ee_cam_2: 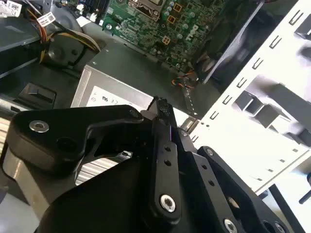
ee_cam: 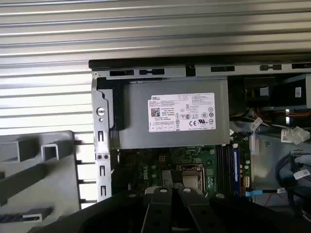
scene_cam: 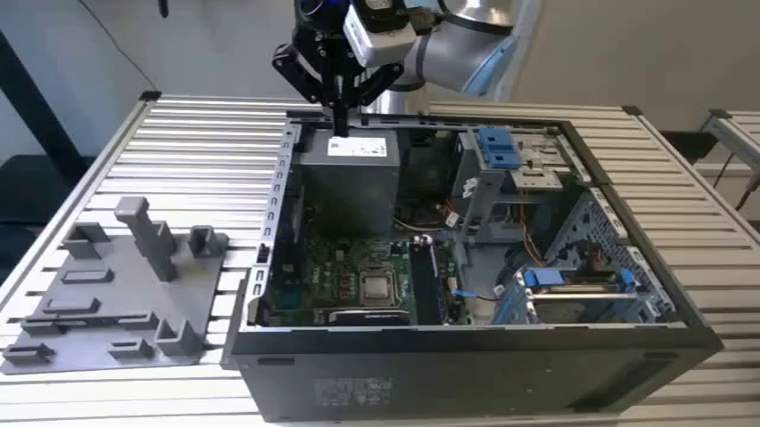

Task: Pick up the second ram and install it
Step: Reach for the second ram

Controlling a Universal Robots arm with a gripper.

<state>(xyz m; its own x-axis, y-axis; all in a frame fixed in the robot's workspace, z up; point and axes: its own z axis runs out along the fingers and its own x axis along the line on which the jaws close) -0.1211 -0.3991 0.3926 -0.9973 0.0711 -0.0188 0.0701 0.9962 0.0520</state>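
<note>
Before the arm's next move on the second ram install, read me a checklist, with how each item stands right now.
1. Gripper shut: ok, the jaws look drawn together in the exterior view and the second wrist view.
2. Second ram in the grip: cannot tell, nothing is plainly pinched.
3. Gripper off the case: ok, it hangs above the power supply and looks apart from it.
4. Case open: ok, the motherboard is exposed.
5. Memory slots free to take a stick: cannot tell.
</note>
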